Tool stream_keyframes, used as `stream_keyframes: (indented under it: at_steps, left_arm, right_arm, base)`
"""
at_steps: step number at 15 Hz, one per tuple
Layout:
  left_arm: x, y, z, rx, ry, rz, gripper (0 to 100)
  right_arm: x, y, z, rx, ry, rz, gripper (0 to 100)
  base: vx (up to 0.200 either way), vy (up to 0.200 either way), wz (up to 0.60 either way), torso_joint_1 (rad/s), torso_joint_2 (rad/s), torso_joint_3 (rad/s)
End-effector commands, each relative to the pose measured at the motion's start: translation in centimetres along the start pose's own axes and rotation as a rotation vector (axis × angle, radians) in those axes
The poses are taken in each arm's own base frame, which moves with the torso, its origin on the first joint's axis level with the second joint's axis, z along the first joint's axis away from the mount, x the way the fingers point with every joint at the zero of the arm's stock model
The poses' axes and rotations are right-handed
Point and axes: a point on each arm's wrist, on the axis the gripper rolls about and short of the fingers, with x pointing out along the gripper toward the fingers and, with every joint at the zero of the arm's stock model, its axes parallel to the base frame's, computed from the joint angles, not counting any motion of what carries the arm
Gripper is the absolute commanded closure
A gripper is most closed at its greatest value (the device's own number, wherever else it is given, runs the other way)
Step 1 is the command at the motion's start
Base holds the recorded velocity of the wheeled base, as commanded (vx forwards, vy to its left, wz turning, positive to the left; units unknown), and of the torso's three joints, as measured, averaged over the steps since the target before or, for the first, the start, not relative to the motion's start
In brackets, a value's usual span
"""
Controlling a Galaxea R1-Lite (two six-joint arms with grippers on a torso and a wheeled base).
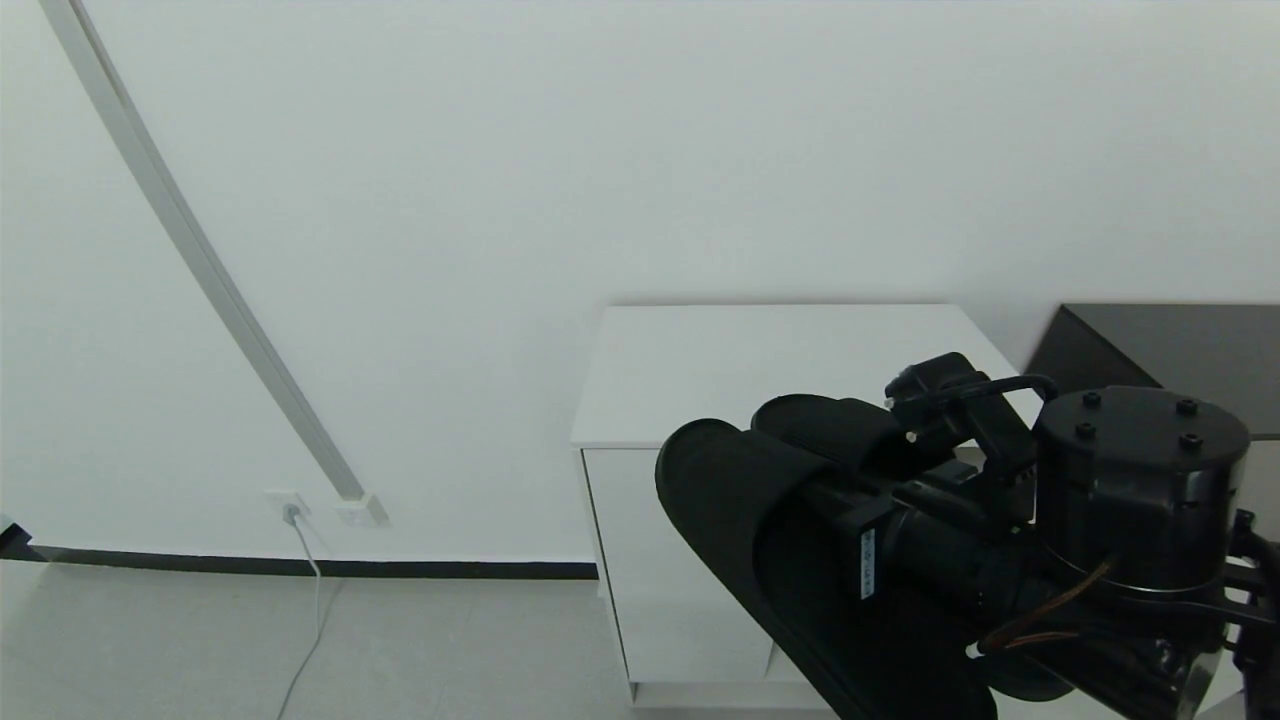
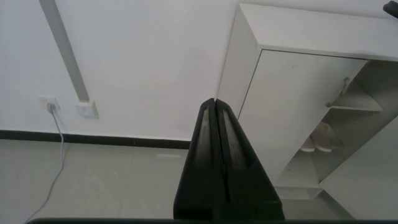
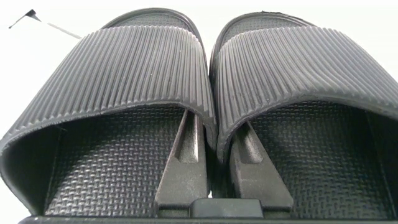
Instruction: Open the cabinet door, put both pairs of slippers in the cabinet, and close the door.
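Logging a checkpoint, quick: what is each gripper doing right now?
Left gripper: fingers closed, empty.
Right gripper: closed on the black slippers, one finger inside each.

A bare, hallway-like room: a white shoe cabinet against a blank wall, a wall socket, grey floor.

Soft, even light fills the room, and the white wall is uniformly bright. The cabinet casts only a faint shadow on the wall behind its top, and its open shelves sit dimmer. The black slippers show almost as a silhouette, though their ribbed straps catch light from above. The straight wall duct bows in the head view.
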Motion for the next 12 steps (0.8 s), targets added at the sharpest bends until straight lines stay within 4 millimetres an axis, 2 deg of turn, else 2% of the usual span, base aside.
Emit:
stream_keyframes:
  at_steps: [1, 12]
  left_arm:
    - [0.01, 0.0, 0.0, 0.0, 0.001, 0.001, 100]
    - [0.01, 0.0, 0.0, 0.0, 0.001, 0.001, 100]
  right_arm:
    - [0.07, 0.03, -0.07, -0.001, 0.003, 0.0, 100]
    - [0.06, 0.02, -0.1, -0.003, 0.002, -0.002, 100]
  base:
    - [0.0, -0.2, 0.0, 0.002, 0.01, 0.002]
    - [0.0, -0.2, 0.0, 0.003, 0.0, 0.002]
